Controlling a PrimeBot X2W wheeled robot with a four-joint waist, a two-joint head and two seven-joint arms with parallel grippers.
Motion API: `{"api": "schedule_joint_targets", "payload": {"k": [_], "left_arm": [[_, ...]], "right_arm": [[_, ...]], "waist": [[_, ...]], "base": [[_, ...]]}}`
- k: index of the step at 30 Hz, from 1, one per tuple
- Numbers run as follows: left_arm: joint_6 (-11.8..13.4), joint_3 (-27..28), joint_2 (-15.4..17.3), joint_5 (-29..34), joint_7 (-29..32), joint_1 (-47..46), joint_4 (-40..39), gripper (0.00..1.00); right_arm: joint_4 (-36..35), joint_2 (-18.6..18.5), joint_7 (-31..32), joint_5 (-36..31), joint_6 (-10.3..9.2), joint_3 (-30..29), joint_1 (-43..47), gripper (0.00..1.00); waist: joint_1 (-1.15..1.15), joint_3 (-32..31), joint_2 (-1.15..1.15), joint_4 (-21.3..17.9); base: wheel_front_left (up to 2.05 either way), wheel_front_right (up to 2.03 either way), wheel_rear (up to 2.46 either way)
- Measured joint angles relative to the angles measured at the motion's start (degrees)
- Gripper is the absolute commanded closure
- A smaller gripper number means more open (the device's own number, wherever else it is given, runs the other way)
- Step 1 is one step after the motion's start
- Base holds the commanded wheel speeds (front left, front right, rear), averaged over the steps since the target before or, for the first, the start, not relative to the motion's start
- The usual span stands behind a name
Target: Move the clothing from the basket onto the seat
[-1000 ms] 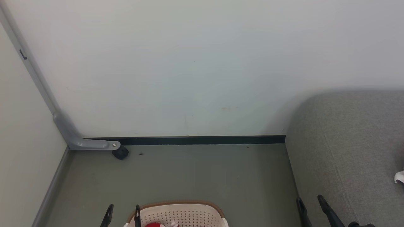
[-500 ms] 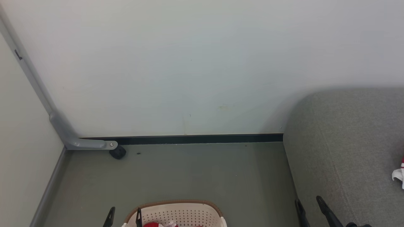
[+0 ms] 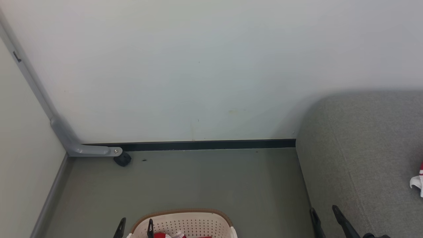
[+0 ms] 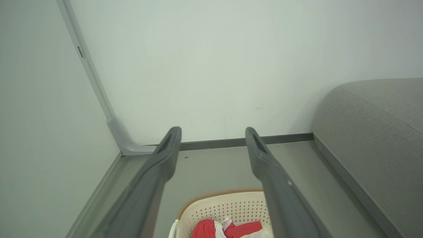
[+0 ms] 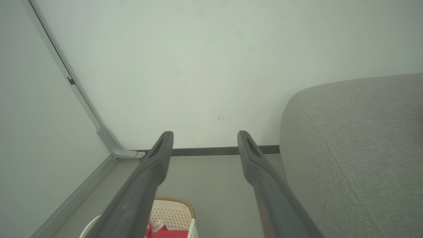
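Two grippers, both spread wide and gripping nothing: spotting left gripper (image 3: 136, 220) framing the left rim of the basket (image 3: 191, 225) in head view, right gripper (image 3: 324, 210) hanging at the floor-side edge of the seat (image 3: 363, 158). Seeing basket sitting on the floor (image 3: 214, 181), well apart from the dark baseboard (image 3: 205, 144) and apart from the seat's side. Noting red clothing (image 4: 206, 229) bunched inside the basket with white folds, partly cut off by the frame. Catching another red-and-white piece (image 3: 417, 182) lying on the seat top, well in from the rounded corner. Reading bare floor between basket, baseboard and seat edge as open room. Marking grey bracket (image 3: 82, 150) and black caster (image 3: 123, 160) at the floor's far-left corner, touching the wall (image 3: 198, 66) line.
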Motion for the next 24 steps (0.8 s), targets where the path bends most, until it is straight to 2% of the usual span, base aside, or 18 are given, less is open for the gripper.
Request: {"api": "schedule_joint_targets", "payload": {"k": [17,24], "left_arm": [[0.0,-0.3,0.0,-0.6,0.0,0.7,-0.6,0.0],[0.0,-1.9,0.0,-1.1,0.0,0.8,-1.3,0.0]], "right_arm": [[-0.2,0.3,0.0,-2.0,0.37,-0.8,0.0,0.0],[-1.1,-0.2,0.0,-3.5,-1.33,-2.7,0.1,0.0]], "waist": [[0.0,1.7,0.0,-0.4],[0.0,4.9,0.0,-1.0]], "base": [[0.0,0.0,0.0],[0.0,0.0,0.0]]}}
